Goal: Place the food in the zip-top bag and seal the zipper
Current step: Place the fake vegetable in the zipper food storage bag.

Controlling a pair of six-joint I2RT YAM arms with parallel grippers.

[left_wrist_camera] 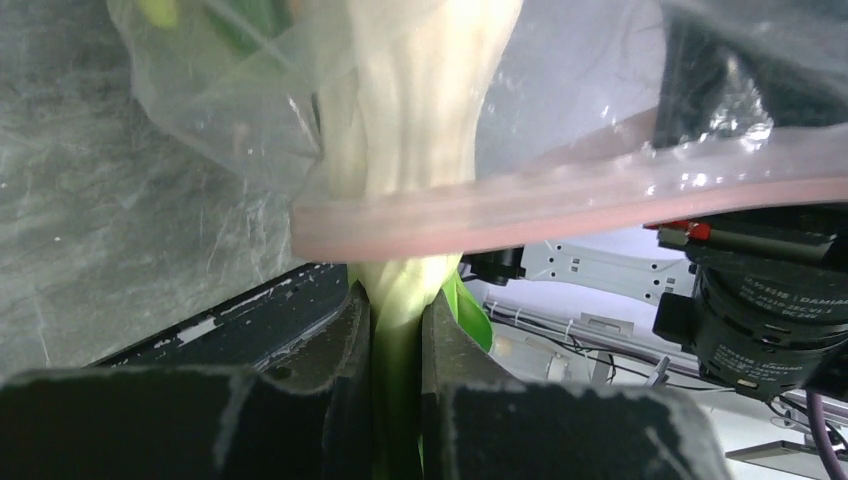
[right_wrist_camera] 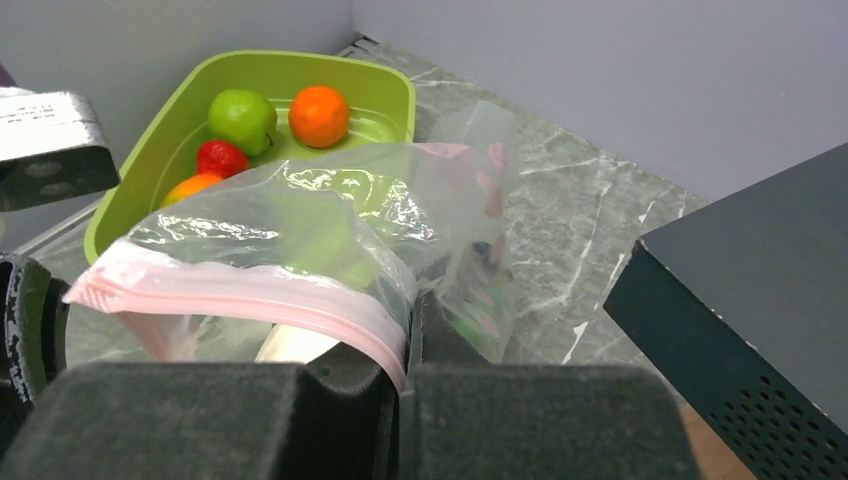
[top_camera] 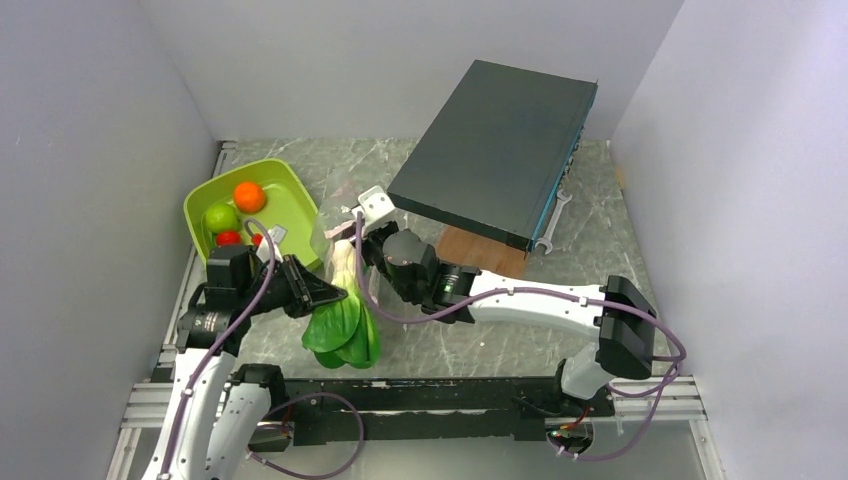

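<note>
**Greens at the bag mouth, stalk end first**

The left tool [left_wrist_camera: 397,310] is narrowed onto the leafy greens [top_camera: 345,325], pinching them where the pale stalk meets the green leaves. The right tool [right_wrist_camera: 405,345] is closed on the zipper [right_wrist_camera: 230,295], holding the zip-top bag [right_wrist_camera: 300,210] up off the table near the centre of the top view.

The greens' long axis runs up the frame: leaves low, white stalk pointing at the mouth directly above the left tool. The stalk appears to have passed the pink strip, while the leaves hang outside. Finishing the insertion looks like a push along that axis by the left arm.

An orange [top_camera: 249,196], a green apple [top_camera: 221,217] and red fruits [top_camera: 229,238] wait in the lime tray [top_camera: 205,200], upper left.
</note>
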